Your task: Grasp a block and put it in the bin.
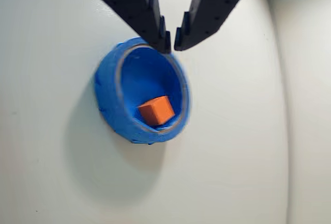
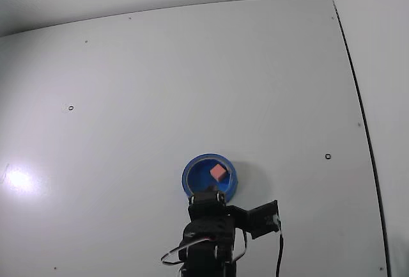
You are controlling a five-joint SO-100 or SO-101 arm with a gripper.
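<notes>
Block (image 1: 156, 110) lies inside bin (image 1: 111, 97); placement looks done. Fingers (image 1: 172, 43) nearly closed, empty, above the rim. Only retreat left.

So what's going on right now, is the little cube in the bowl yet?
Gripper empty, fingers nearly shut, over the bowl's rim. Cube lying inside the blue bowl. Nothing in the way on the white table.
</notes>
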